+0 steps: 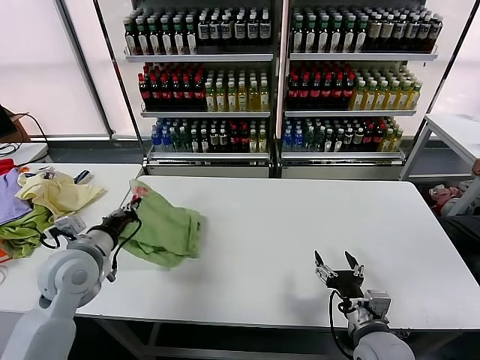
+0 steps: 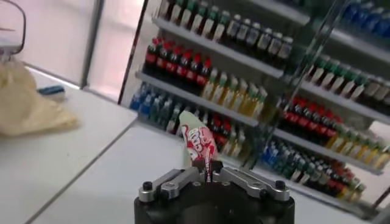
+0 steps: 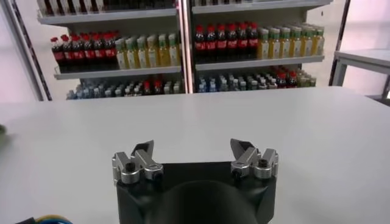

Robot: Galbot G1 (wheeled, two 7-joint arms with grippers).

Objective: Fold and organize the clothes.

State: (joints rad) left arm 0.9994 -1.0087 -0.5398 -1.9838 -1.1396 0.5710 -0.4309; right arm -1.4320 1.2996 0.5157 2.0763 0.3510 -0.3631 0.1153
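Note:
The light green polo shirt lies bunched on the white table, left of the middle. My left gripper is shut on the shirt's left edge, at the part with the red-and-white print. In the left wrist view that pinched fold of shirt stands up from between the shut jaws of the left gripper. My right gripper is open and empty near the table's front edge on the right, far from the shirt. In the right wrist view the right gripper has nothing between its fingers.
A pale yellow garment, a darker green cloth and a purple cloth lie on the adjoining table at the left. Drink shelves stand behind the table. Another table stands at the far right.

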